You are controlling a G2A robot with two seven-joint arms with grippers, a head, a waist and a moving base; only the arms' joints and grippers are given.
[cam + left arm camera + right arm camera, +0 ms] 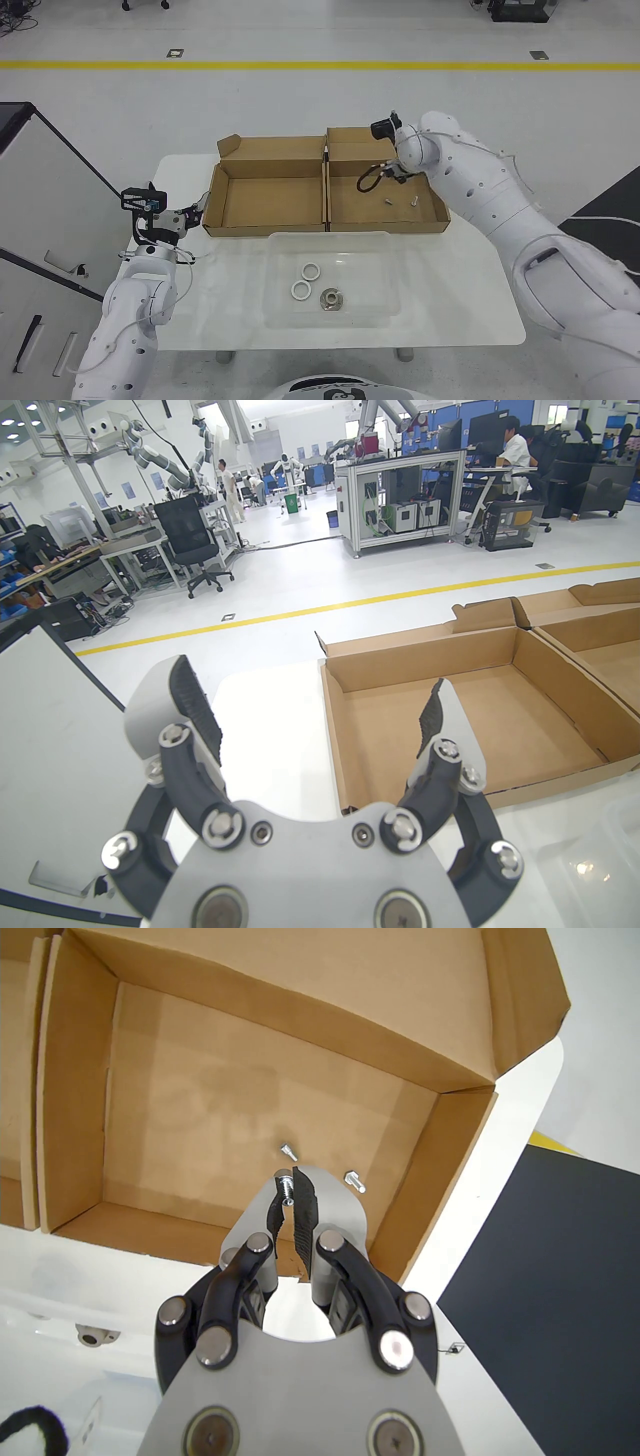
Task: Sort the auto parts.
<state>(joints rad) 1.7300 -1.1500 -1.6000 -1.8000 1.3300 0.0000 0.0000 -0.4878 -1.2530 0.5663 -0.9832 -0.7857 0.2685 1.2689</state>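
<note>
My right gripper (287,1188) hangs over the right cardboard box (440,1128), shut on a small silver bolt (286,1190). Two more silver bolts (288,1151) (354,1181) lie on that box's floor, also visible as bolts (388,201) (412,201) from above. The left cardboard box (268,205) holds nothing. A clear plastic tray (375,300) at the table's front holds two white rings (311,271) (300,290) and a grey metal flange part (331,298). My left gripper (320,710) stands open beside the left box's outer corner, with nothing between its fingers.
The white table (470,290) carries both boxes and the tray. A white panel (45,750) stands close to the left arm. The right box's lid is folded open at its back. A dark floor mat (610,225) lies off the table's right side.
</note>
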